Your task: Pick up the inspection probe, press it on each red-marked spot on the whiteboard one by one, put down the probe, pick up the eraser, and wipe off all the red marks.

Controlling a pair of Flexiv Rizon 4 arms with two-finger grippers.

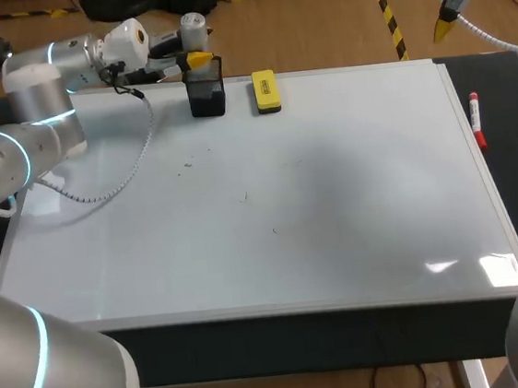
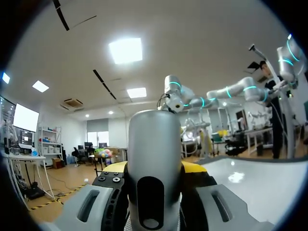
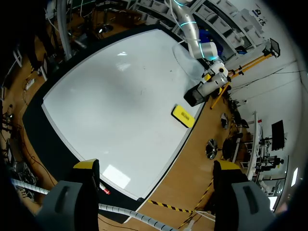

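The probe [image 2: 154, 154] was clamped in the left gripper [image 1: 197, 61], the eraser [image 1: 266, 92] just beside it; the right gripper [image 3: 155, 168] was seen spread, empty, well apart.

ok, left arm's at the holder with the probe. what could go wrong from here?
1. The left gripper holds the probe at the black holder, eraser close beside; a loose move could knock either.
2. The left arm's coiled cable droops onto the whiteboard and may drag.
3. Only faint dark specks show, no clear red marks, so targets may be missed.
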